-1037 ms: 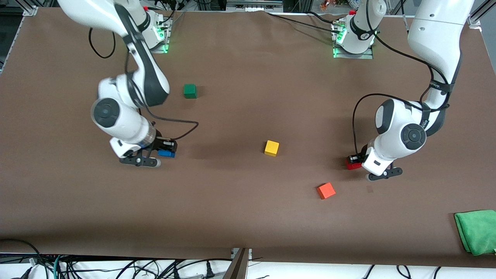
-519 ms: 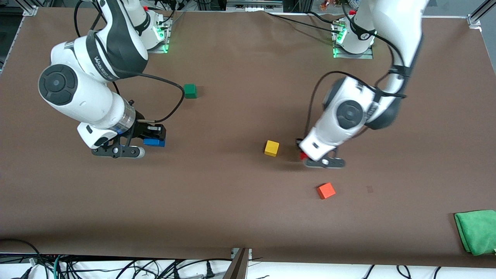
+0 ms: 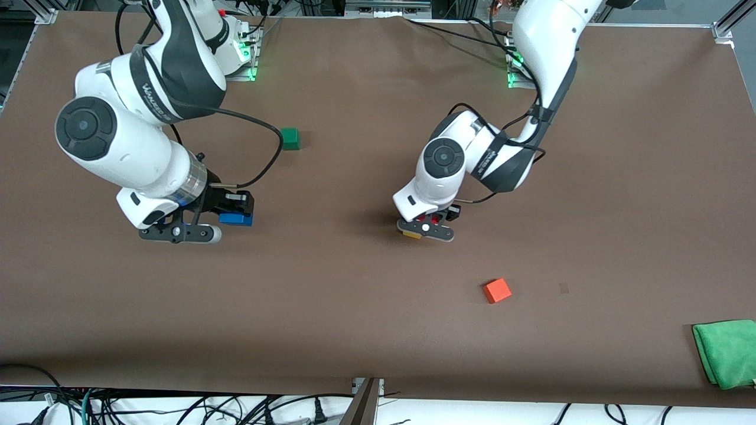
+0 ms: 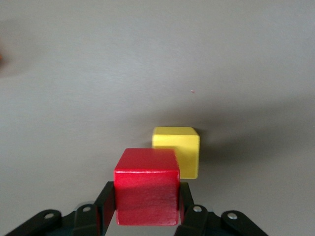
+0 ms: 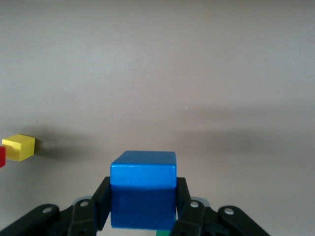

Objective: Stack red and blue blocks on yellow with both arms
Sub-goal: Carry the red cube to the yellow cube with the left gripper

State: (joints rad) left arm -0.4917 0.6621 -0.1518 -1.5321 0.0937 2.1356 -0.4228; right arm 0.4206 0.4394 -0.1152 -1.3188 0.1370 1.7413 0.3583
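Observation:
My left gripper (image 3: 434,221) is shut on the red block (image 4: 146,186) and holds it in the air just over the yellow cube (image 4: 179,149). In the front view the left hand hides most of the yellow cube (image 3: 411,234); only a sliver shows, and a little of the red block (image 3: 436,219). My right gripper (image 3: 235,215) is shut on the blue block (image 3: 235,218) and holds it above the table toward the right arm's end. The blue block (image 5: 143,194) shows at the bottom middle of the right wrist view; the yellow cube (image 5: 19,147) shows small there.
An orange-red cube (image 3: 497,290) lies nearer the front camera than the yellow cube. A dark green cube (image 3: 289,139) sits near the right arm's base. A green cloth (image 3: 727,352) lies at the front corner at the left arm's end.
My left gripper carried the red block from the left arm's end of the table to over the yellow cube. My right gripper lifted the blue block and then held still.

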